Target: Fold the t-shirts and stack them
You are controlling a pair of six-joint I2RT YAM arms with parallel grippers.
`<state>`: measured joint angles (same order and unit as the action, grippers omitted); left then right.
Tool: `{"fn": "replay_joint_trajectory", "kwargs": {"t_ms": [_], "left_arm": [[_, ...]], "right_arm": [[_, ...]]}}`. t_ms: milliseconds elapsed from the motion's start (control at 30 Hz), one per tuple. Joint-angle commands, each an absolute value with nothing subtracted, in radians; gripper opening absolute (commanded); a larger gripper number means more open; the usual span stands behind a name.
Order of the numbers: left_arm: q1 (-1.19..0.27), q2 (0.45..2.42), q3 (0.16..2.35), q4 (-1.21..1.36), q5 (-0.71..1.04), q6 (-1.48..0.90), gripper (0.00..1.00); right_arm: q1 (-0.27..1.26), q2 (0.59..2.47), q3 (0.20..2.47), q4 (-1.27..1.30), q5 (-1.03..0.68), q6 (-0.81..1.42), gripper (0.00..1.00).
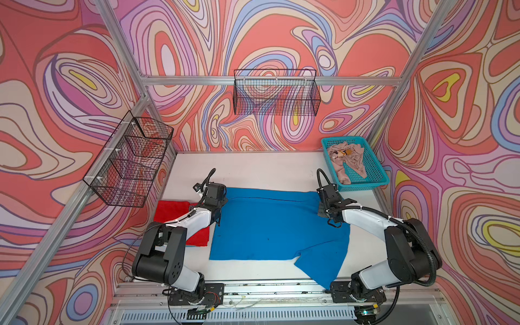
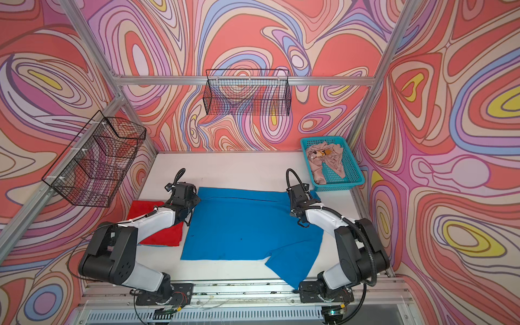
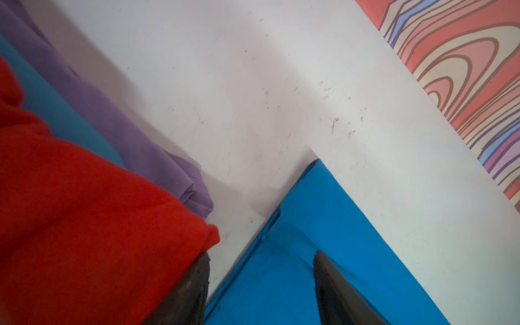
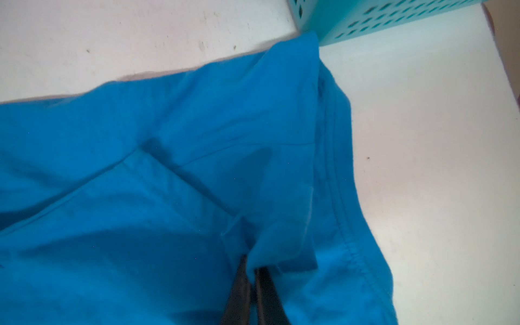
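The bright blue t-shirt (image 1: pixel 275 225) lies spread across the middle of the white table (image 1: pixel 267 168), with one sleeve trailing toward the front edge. My left gripper (image 3: pixel 261 270) is open just over its back left corner, one finger (image 3: pixel 194 284) against the red t-shirt (image 3: pixel 84 225). That red t-shirt (image 1: pixel 171 211) lies folded at the left, partly under my left arm. At the back right corner my right gripper (image 4: pixel 251 264) is shut on a raised fold of the blue t-shirt (image 4: pixel 197 140), near its collar. The beige-pink printed t-shirt (image 1: pixel 347 160) lies crumpled in the turquoise basket (image 1: pixel 377 166).
Under the red t-shirt lie a teal cloth (image 3: pixel 56 112) and a purple cloth (image 3: pixel 135 135). One black wire basket (image 1: pixel 277 95) hangs on the back wall and another (image 1: pixel 129 160) on the left wall. The turquoise basket (image 4: pixel 394 19) stands close behind my right gripper.
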<state>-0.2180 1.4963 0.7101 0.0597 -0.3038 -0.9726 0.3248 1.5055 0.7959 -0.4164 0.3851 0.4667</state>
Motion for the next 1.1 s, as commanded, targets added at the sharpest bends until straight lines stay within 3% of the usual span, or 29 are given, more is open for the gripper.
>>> {"fn": "replay_joint_trajectory", "kwargs": {"t_ms": [0, 233, 333, 433, 600, 867, 1000, 1067], "left_arm": [[-0.217, 1.47, 0.707, 0.016, -0.3, -1.053, 0.62], [-0.213, 1.497, 0.865, -0.136, -0.263, -0.977, 0.62], [-0.209, 1.494, 0.926, -0.218, -0.241, -0.957, 0.62], [-0.206, 1.462, 0.93, -0.254, -0.219, -0.966, 0.63], [-0.194, 1.406, 0.956, -0.414, -0.183, -0.95, 0.77], [-0.169, 1.234, 0.91, -0.508, -0.109, -0.883, 0.88], [-0.158, 1.202, 0.911, -0.578, -0.068, -0.811, 1.0], [-0.152, 1.191, 0.921, -0.627, -0.069, -0.78, 1.0]], "right_arm": [[0.336, 1.482, 0.784, -0.438, 0.385, 0.501, 0.06], [0.336, 1.395, 0.876, -0.537, 0.336, 0.524, 0.52], [0.333, 1.39, 0.927, -0.54, 0.329, 0.503, 0.66], [0.314, 1.464, 0.991, -0.538, 0.296, 0.464, 0.68], [0.264, 1.548, 1.055, -0.555, 0.213, 0.445, 0.66], [0.272, 1.336, 0.874, -0.555, 0.097, 0.529, 0.64], [0.278, 1.23, 0.763, -0.609, 0.068, 0.58, 0.66], [0.277, 1.182, 0.719, -0.639, 0.064, 0.595, 0.67]]}}
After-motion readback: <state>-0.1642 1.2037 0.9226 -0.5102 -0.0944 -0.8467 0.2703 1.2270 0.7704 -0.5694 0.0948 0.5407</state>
